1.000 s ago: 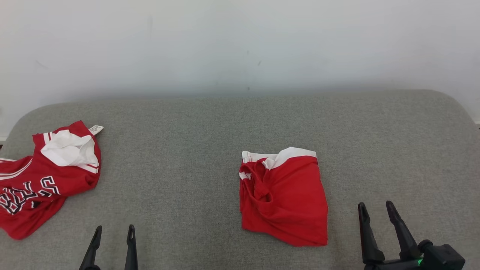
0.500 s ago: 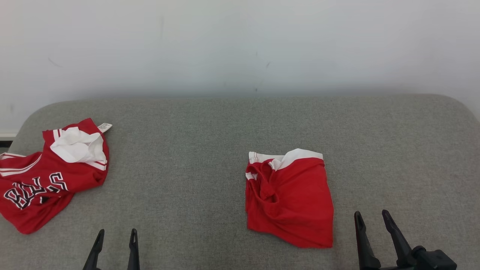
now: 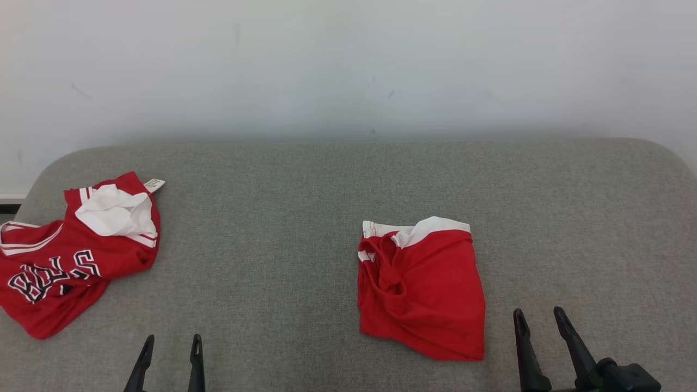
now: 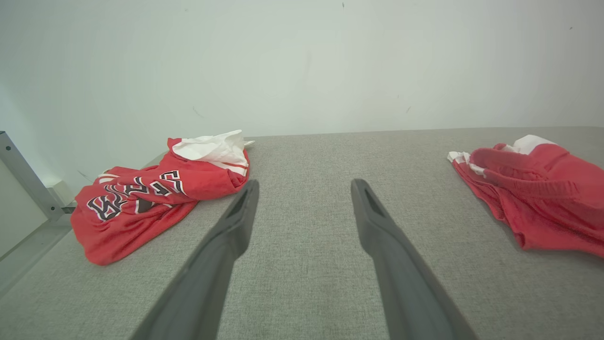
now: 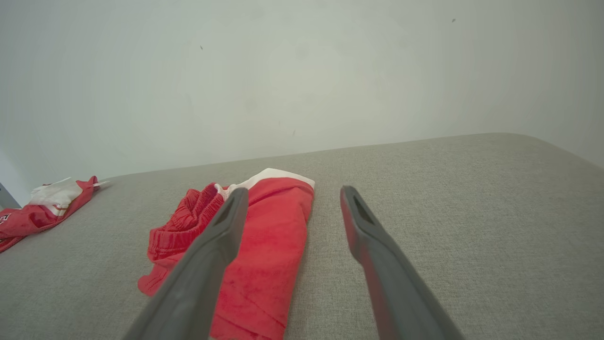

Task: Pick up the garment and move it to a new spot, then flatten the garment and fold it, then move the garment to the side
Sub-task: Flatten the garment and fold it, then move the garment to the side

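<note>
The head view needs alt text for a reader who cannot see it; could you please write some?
A folded red garment with white trim lies right of centre on a grey surface, and a crumpled red jersey with lettering lies at the left edge. The left gripper and right gripper, both open and empty, rise from the bottom edge.

jersey (image 3: 71,261) cut by left edge, its label (image 3: 154,185) print unreadable

Grey fabric pad (image 3: 272,218) before a white wall (image 3: 348,65).
The pad's far corners, at 10 and 2 o'clock, are rounded; the wall bears a few dark marks near 12 o'clock. In the left wrist view a metal strut (image 4: 23,172) slants at 9 o'clock. Light is soft and even.
</note>
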